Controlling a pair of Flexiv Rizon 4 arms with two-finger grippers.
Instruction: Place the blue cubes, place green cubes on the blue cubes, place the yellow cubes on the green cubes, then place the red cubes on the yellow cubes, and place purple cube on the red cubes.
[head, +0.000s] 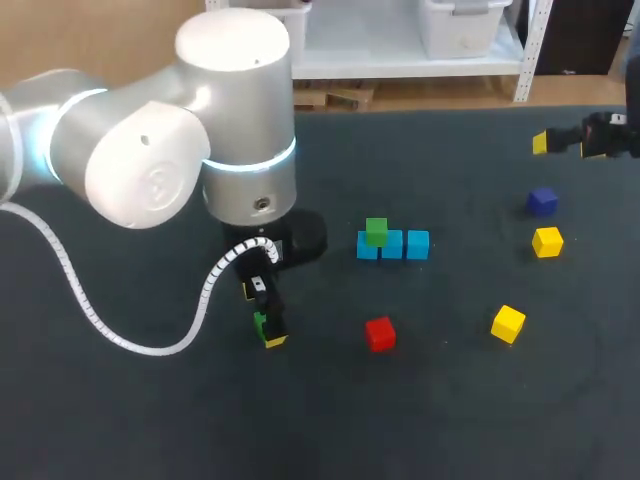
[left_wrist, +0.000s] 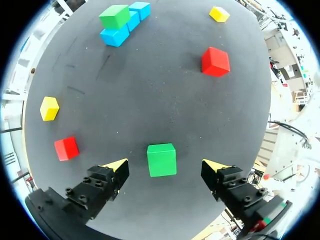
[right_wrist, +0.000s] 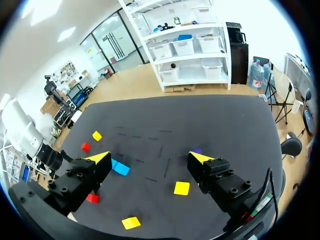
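A loose green cube (left_wrist: 161, 159) lies on the dark table between the fingers of my left gripper (left_wrist: 164, 165), which is open with a gap on each side of the cube. In the head view this gripper (head: 265, 318) hangs low over the green cube (head: 261, 324). Three blue cubes (head: 392, 245) stand in a row mid-table, with another green cube (head: 376, 231) on the left one. My right gripper (head: 566, 142) is open and holds nothing, raised at the far right near the purple cube (head: 542, 200). In its own view the right gripper (right_wrist: 150, 158) is high above the table.
A red cube (head: 380, 333) lies in front of the blue row. Two yellow cubes (head: 547, 241) (head: 508, 323) sit at the right. The left wrist view shows a second red cube (left_wrist: 66, 148) and a yellow cube (left_wrist: 49, 108) beside my left gripper.
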